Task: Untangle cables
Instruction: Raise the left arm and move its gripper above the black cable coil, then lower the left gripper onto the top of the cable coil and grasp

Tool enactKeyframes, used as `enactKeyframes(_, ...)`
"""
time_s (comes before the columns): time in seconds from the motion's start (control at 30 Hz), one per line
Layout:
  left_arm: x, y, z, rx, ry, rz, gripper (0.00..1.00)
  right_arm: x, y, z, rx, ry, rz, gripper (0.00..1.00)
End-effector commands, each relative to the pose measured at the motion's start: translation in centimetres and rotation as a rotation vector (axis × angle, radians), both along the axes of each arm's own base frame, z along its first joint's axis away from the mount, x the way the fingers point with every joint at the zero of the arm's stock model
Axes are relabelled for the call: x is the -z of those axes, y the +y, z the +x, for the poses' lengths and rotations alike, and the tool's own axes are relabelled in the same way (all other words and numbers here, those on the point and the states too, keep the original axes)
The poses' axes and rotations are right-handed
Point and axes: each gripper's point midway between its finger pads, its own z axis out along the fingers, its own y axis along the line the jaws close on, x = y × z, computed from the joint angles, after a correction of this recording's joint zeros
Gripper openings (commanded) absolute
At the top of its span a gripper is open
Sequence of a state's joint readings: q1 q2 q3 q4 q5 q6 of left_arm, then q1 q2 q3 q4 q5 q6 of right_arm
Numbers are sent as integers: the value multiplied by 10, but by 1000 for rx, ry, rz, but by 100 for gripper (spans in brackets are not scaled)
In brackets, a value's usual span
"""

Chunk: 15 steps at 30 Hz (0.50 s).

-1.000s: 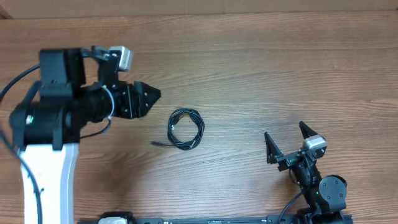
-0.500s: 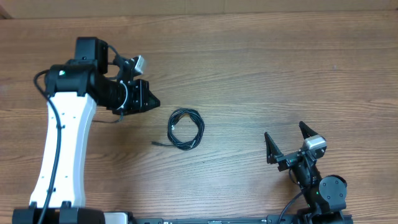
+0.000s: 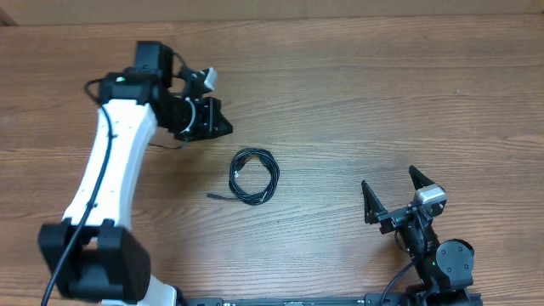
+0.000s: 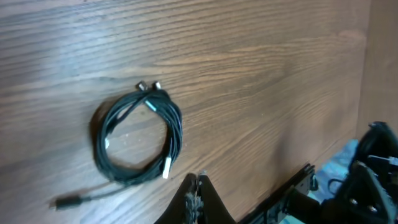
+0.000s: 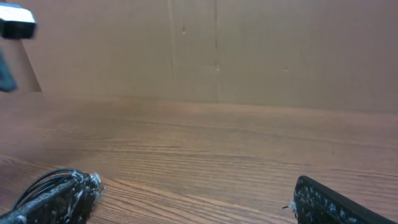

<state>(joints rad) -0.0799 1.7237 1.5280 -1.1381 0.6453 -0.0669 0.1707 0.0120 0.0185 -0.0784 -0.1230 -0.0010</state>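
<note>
The cables [image 3: 273,178] lie as one small black coil on the wooden table, left of centre, with a loose plug end [image 3: 211,196] trailing toward the lower left. My left gripper [image 3: 226,127] hovers up and to the left of the coil, shut with nothing in it. From the left wrist camera the coil [image 4: 177,130] sits just beyond the closed left gripper [image 4: 196,178], apart from it. My right gripper [image 3: 389,178] rests near the front right, open and empty, far from the coil. The right gripper [image 5: 196,182] sees only bare wood between its fingers.
A brown cardboard wall [image 5: 217,50] runs along the table's far side. The table's edge and dark equipment [image 4: 367,174] show at the right of the left wrist view. The left arm's white link [image 3: 110,170] stretches over the table's left part.
The left arm has swung its white link rightward and its wrist farther back, keeping the gripper near the coil. Its jaws have closed on nothing. The coil and right arm have not moved.
</note>
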Motion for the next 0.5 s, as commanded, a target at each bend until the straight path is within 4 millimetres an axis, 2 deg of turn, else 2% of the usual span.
enactKeyframes(0.0,23,-16,2,59,27,12,4,2,-2,1,9,-5,-4,100)
enactKeyframes(0.27,66,-46,-1,156,77,81,4,2,-2,1,9,-5,-4,100)
enactKeyframes(0.33,81,-37,1,158,70,200,8,2,-2,1,9,-5,-4,100)
enactKeyframes(0.4,91,-21,4,139,62,325,17,2,-2,1,9,-5,-4,100)
enactKeyframes(0.47,97,-4,4,89,81,435,34,2,-2,1,9,-5,-4,100)
